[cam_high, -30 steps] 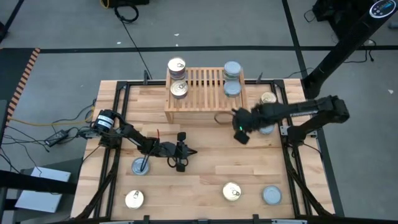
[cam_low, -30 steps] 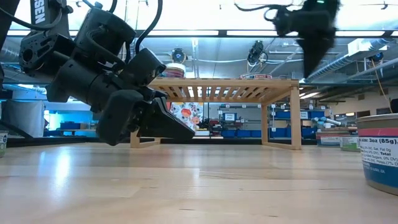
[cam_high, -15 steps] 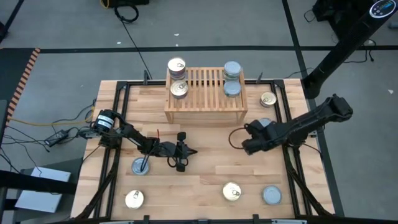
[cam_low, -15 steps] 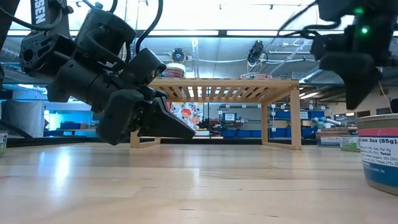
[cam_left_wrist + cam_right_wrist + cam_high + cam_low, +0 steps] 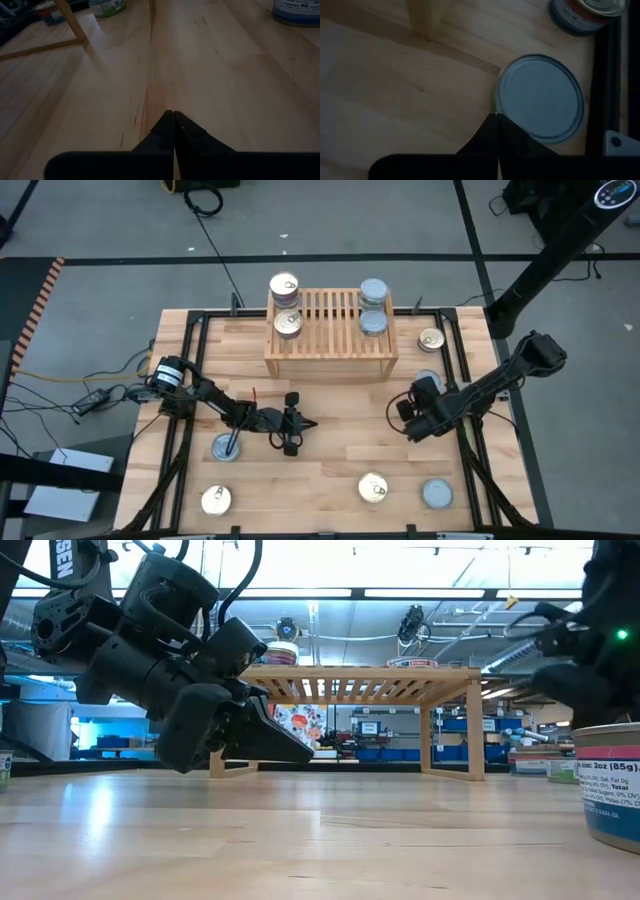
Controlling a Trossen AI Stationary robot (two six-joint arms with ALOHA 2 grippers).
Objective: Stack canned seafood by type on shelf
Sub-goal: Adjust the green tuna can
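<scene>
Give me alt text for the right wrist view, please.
The right gripper, jaws shut and empty, points at a silver-topped tin lying flat on the wooden table. A gold-topped tin sits beyond it.

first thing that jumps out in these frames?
The wooden shelf at the table's far edge, with gold-topped tins piled at its left end and silver-topped tins at its right. In front, both dark arms sit low with shut tools: the left tool mid-table, the right tool above a loose silver-topped tin near the right rail.
</scene>
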